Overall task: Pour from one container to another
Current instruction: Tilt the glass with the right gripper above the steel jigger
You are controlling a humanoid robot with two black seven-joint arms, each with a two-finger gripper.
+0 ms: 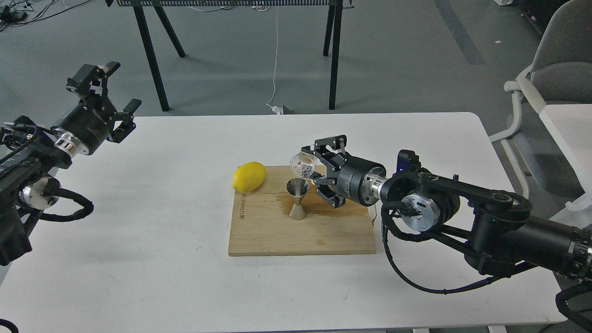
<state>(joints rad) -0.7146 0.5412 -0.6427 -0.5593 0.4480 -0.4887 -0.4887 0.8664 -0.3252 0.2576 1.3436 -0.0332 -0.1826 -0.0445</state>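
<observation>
A steel jigger (297, 199) stands upright on the wooden cutting board (268, 231), near its middle. My right gripper (313, 173) is shut on the small clear glass cup (301, 165), which is tipped on its side just above and slightly behind the jigger's mouth. The cup's mouth faces left and down. My left gripper (111, 95) hovers open over the table's far left corner, with nothing between its fingers.
A yellow lemon (249, 176) lies at the board's back left corner. A wet stain darkens the board around the jigger. The white table (138, 240) spreads around the board. A chair (550, 83) stands at the right.
</observation>
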